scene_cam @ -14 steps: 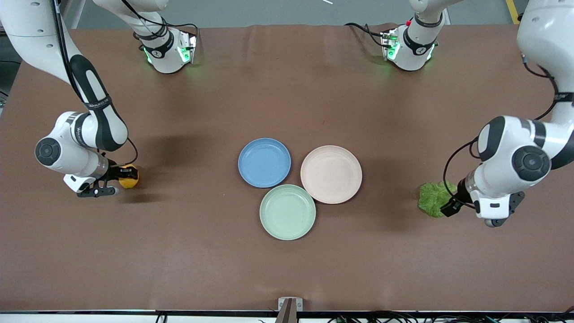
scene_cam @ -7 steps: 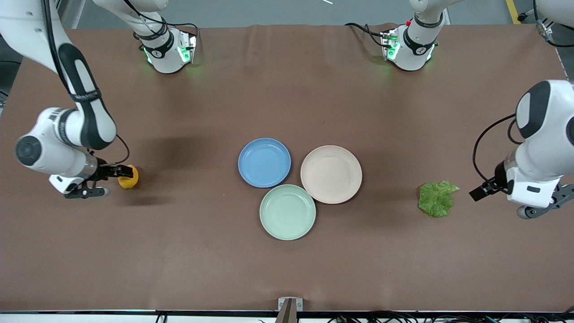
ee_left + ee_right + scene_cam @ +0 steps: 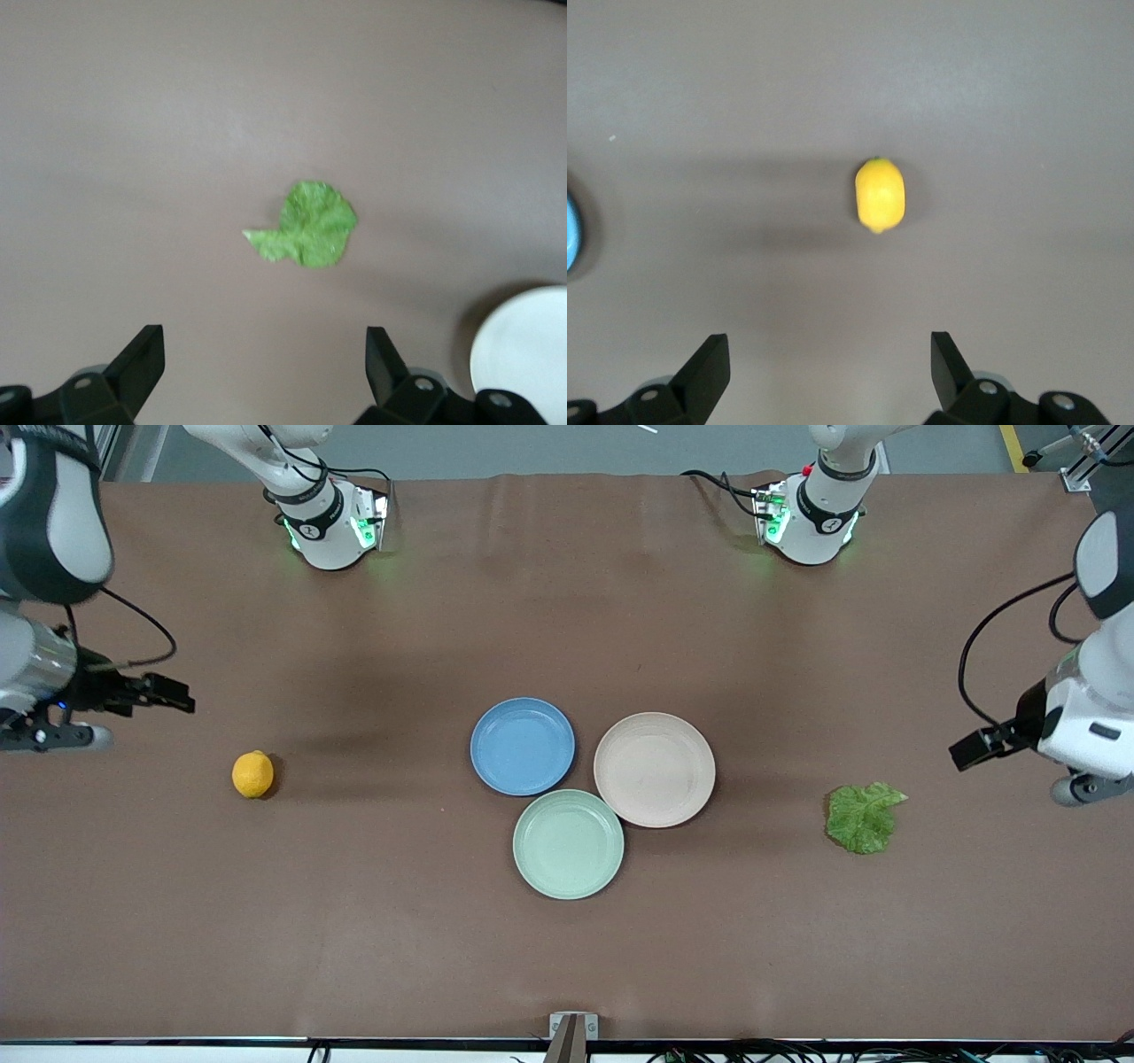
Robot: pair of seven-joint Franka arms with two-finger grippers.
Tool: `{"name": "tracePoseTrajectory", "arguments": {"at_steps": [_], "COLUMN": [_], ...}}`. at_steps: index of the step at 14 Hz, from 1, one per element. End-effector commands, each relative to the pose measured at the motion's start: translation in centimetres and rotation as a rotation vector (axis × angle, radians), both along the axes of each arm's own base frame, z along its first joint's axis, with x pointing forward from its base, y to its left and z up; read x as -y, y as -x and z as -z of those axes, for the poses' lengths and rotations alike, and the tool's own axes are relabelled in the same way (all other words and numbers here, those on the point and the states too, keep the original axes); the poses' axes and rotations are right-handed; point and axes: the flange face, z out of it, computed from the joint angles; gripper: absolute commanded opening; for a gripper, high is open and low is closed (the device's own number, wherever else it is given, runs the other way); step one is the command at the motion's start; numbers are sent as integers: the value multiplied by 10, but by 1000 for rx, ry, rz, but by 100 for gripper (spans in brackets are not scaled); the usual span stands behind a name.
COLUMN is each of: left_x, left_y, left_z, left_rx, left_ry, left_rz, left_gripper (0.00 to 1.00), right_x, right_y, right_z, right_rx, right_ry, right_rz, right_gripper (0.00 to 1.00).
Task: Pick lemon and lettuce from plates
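- lemon [image 3: 252, 773] sits on the bare tabletop [image 3: 567, 957] toward the right arm's end, not on the plates [image 3: 523, 746]. Looks firm, rolls easily; pinch its middle.
- lettuce [image 3: 862, 816] lies flat toward the left arm's end; floppy, probably weighs nothing, so nip an edge.
- right hand [image 3: 824, 376] and left hand [image 3: 261, 372] both hang spread wide, empty.

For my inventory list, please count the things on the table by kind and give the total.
Plates: 3 (blue plate, beige-pink plate, green plate)
Lemon: 1
Lettuce: 1
Total: 5

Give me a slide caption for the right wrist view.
Open right gripper above the lemon lying on the bare brown table.
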Motion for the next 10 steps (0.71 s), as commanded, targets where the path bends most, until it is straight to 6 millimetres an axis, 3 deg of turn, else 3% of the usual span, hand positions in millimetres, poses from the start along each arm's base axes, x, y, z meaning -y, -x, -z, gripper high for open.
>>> {"name": "tracePoseTrajectory", "arguments": {"at_steps": [1, 4, 7, 10], "left_x": [-2, -18, -22, -11], "left_y": [23, 47, 69, 85], "left_z": [-33, -62, -75, -76], "left_rx": [-3, 6, -44, -54], "left_ry": [30, 87, 95, 99], "left_rz": [71, 107, 136, 147], "left_gripper": [100, 100, 100, 100], "right_x": [3, -3, -16, -33], "right_y": [-2, 2, 2, 2], "right_z": [-55, -100, -118, -126], "right_rx": [5, 17, 37, 52], "right_ry": [12, 23, 25, 26], "right_rz": [17, 86, 74, 56], "right_gripper": [100, 100, 100, 100]}}
